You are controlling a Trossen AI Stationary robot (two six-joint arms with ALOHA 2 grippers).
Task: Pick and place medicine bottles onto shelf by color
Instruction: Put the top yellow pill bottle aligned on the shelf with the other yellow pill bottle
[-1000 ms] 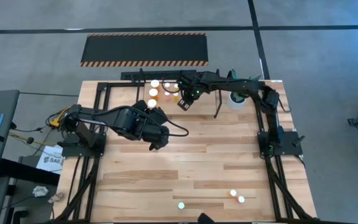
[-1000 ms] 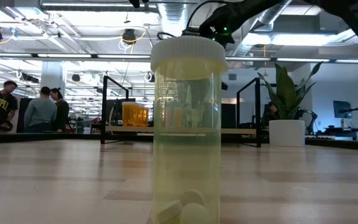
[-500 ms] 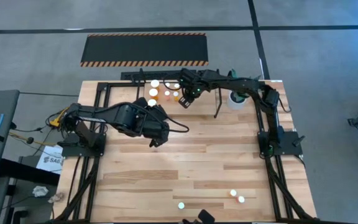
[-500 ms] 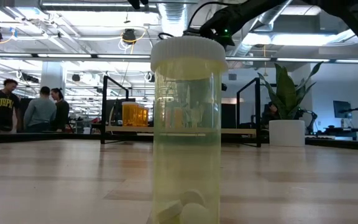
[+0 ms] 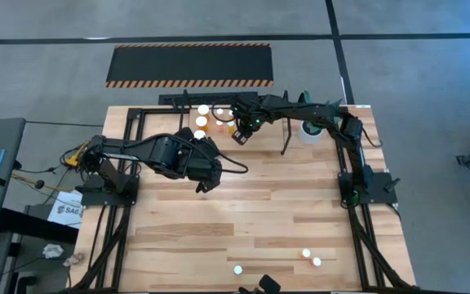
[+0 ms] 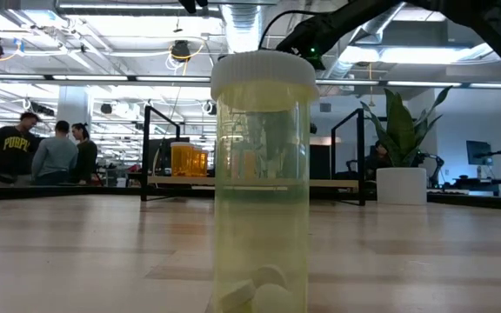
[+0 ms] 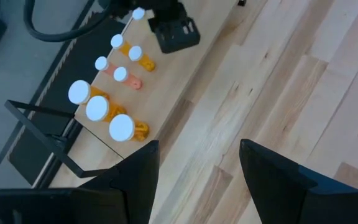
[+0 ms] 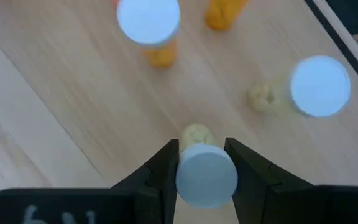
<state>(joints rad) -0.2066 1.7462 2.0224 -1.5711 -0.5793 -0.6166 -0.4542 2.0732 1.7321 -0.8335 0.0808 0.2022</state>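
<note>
The shelf [image 5: 178, 100] stands at the table's far edge, with several white-capped orange and reddish bottles [image 5: 201, 122] upright on its wood floor. My right gripper [image 5: 240, 135] reaches over the shelf's middle and is shut on a pale yellow bottle [image 8: 206, 175]. Another pale bottle [image 8: 319, 86] and an orange one [image 8: 148, 23] stand just beyond it. My left gripper [image 5: 205, 184] hangs open over the table's left middle, nothing between its fingers [image 7: 135, 177]. A big pale bottle [image 6: 263, 183] stands near the front edge. My right gripper pinches the pale yellow bottle between its two fingers, one on either side of the white cap [image 8: 185, 177]. The fingers come from above, slanting down. The bottle stays upright, its body [image 8: 196, 134] below the cap. Whether its foot rests on the shelf floor I cannot tell.
A white pot with a green plant [image 5: 309, 129] stands at the shelf's right end. Three loose bottles [image 5: 306, 254] stand near the table's front edge. A striped mat [image 5: 190, 65] lies on the floor behind the table. People stand in the room beyond [image 6: 55, 152].
</note>
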